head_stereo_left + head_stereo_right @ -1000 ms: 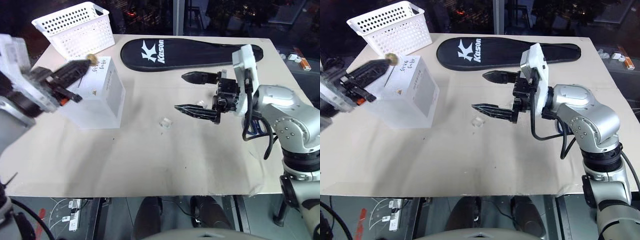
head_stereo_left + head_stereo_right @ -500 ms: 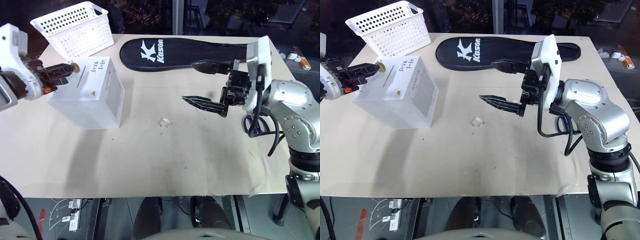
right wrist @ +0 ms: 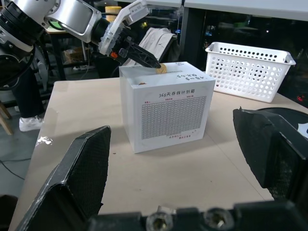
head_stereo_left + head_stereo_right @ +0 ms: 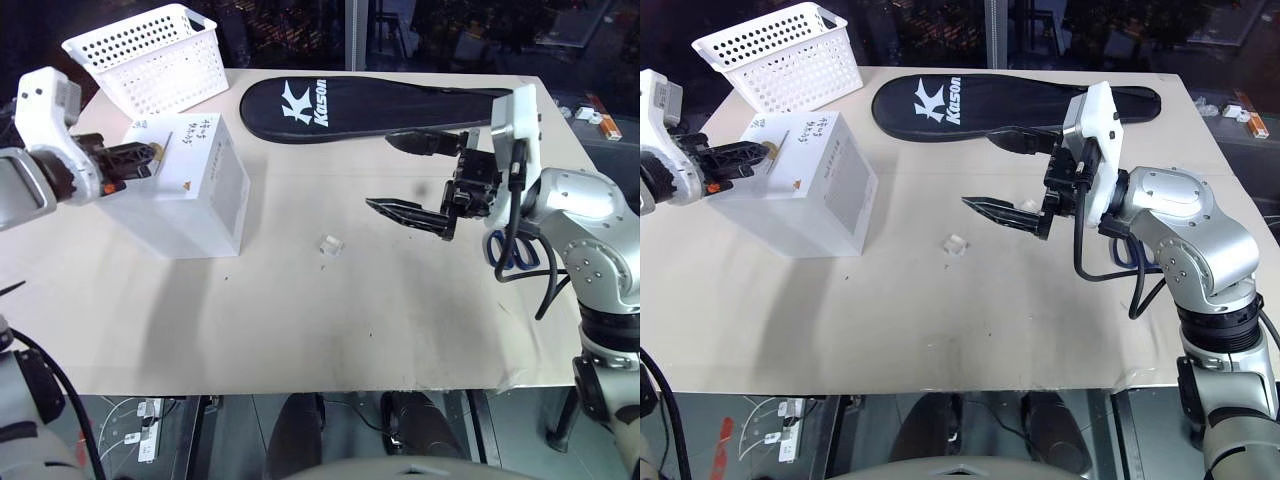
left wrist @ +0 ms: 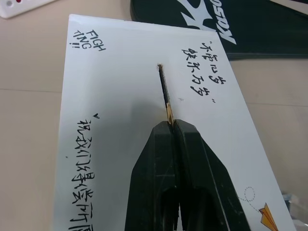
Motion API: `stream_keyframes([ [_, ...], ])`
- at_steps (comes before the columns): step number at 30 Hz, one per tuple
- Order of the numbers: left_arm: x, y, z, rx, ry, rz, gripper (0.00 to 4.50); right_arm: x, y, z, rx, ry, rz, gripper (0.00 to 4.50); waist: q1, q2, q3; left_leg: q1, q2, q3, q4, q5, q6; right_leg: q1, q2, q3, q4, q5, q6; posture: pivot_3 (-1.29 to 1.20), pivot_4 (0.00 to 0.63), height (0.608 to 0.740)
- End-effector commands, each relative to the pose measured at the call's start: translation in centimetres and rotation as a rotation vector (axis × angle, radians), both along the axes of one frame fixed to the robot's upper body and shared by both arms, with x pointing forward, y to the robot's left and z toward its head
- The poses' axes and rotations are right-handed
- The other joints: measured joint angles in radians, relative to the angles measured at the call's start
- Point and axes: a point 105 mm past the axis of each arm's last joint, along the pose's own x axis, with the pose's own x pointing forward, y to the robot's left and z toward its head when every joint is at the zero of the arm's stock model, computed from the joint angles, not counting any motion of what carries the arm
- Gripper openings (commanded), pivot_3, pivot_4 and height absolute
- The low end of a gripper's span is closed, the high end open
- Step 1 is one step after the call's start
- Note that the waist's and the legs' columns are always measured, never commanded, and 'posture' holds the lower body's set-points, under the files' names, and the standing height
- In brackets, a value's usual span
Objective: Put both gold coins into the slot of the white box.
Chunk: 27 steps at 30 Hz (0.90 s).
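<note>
Left pincer (image 5: 171, 126): fingers pressed together, clamped on a gold coin (image 5: 168, 111) held edge-on at the slot (image 5: 162, 86) in the top face of the white box (image 4: 190, 190), which stands at the left of the tabletop (image 4: 330, 320). The coin's edge lies along the slit; how far it has entered cannot be told. Right pincer (image 4: 400, 175): jaws spread wide, holding nothing, hanging above the tabletop's middle, well apart from the box. Legible writing on the box top: "FIGHTING!!", beside handwritten characters and a small orange paper-plane mark (image 5: 269, 215). The black racket cover (image 4: 380, 105) behind reads "Kason". A small clear cube (image 4: 331, 245) lies between box and right pincer.
</note>
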Motion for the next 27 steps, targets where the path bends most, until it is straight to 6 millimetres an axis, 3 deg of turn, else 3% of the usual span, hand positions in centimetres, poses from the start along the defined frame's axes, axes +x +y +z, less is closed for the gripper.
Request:
stream_keyframes([
  [1, -0.3, -0.2, 0.7, 0.045, -0.028, 0.005, 0.61, -0.7, -0.2, 1.2, 0.015, -0.068, 0.001, 4.50, 0.001, 0.000, 0.000, 0.000, 0.000, 0.000, 0.000, 0.000, 0.000, 0.000, 0.000, 0.000, 0.000, 0.000, 0.000, 0.00, 0.150, 0.727],
  [2, -0.4, -0.2, 0.9, 0.049, -0.035, 0.007, 0.88, -0.8, -0.3, 1.2, 0.015, -0.067, 0.002, 4.50, 0.001, 0.000, 0.000, 0.000, 0.000, 0.000, 0.000, 0.000, 0.000, 0.000, 0.000, 0.000, 0.000, 0.000, 0.000, 0.00, 0.150, 0.727],
  [6, -0.6, -0.6, 3.3, -0.011, -0.167, -0.013, 2.79, -0.7, -0.4, 1.0, 0.010, -0.060, -0.001, 4.50, 0.001, 0.000, 0.000, -0.001, 0.000, 0.000, 0.000, 0.000, 0.000, 0.000, 0.000, 0.000, 0.000, 0.000, 0.000, 0.00, 0.150, 0.727],
  [10, -1.1, -2.8, 5.7, -0.056, -0.315, -0.116, 2.79, -0.5, -0.5, 0.8, 0.005, -0.055, -0.016, 4.50, 0.004, 0.000, 0.000, -0.001, 0.000, -0.001, 0.000, 0.000, 0.000, 0.000, 0.000, -0.001, 0.000, 0.000, 0.000, 0.00, 0.150, 0.727],
  [12, -1.8, -5.9, 6.8, -0.038, -0.464, -0.251, 2.79, -0.2, -0.8, 0.6, 0.003, -0.059, -0.057, 4.50, 0.006, 0.000, 0.000, -0.001, 0.000, -0.001, 0.001, 0.000, -0.001, 0.000, -0.001, -0.001, -0.001, 0.000, 0.000, 0.00, 0.150, 0.727],
  [15, -4.1, -10.8, 5.5, -0.022, -0.503, -0.506, 2.79, 0.0, -1.5, -0.5, -0.003, -0.033, -0.114, 4.50, 0.013, -0.001, 0.000, -0.001, -0.001, -0.001, 0.001, 0.002, -0.004, 0.001, -0.002, -0.001, -0.001, 0.000, 0.000, 0.00, 0.150, 0.727],
  [19, -6.0, -14.2, 1.9, 0.001, -0.473, -0.666, 2.79, -0.2, -3.4, -3.5, -0.071, 0.024, -0.237, 4.50, 0.021, 0.000, 0.000, -0.001, -0.002, -0.001, 0.001, 0.003, -0.004, 0.001, -0.003, 0.000, -0.001, 0.000, 0.000, 0.00, 0.150, 0.727],
  [23, -7.6, -14.7, -2.6, -0.003, -0.385, -0.745, 2.79, -1.7, -6.1, -6.1, -0.123, 0.085, -0.355, 4.50, 0.020, 0.000, -0.001, 0.000, -0.002, -0.001, 0.001, 0.003, -0.004, 0.002, -0.002, 0.000, -0.001, 0.000, 0.000, 0.00, 0.150, 0.727],
  [27, -8.4, -12.4, -6.7, 0.053, -0.300, -0.705, 3.95, -4.0, -9.0, -8.7, -0.182, 0.166, -0.449, 4.50, 0.022, 0.001, -0.001, 0.003, -0.002, -0.001, 0.001, 0.000, 0.000, 0.005, -0.002, 0.000, -0.002, 0.000, 0.000, 0.00, 0.150, 0.727],
])
